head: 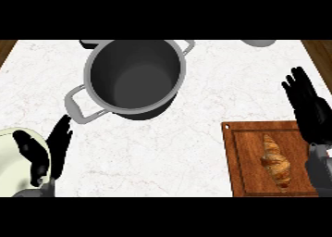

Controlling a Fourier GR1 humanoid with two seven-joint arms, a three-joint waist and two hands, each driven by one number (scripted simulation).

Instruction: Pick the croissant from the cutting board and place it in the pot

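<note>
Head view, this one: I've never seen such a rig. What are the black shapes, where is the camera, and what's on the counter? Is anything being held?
The camera sits where the robot's head would be, looking steeply down at a white marble counter. The black shapes are the robot's two hands on grey forearms, coming in from the lower edge. The left hand shows at the lower left, fingers straight, over a pale plate. The right hand shows at the right, also open, by the far right edge of a wooden cutting board. A croissant lies on that board, untouched. A grey pot with two handles stands near the middle top, nothing visible in it. Neither hand holds anything.
</note>
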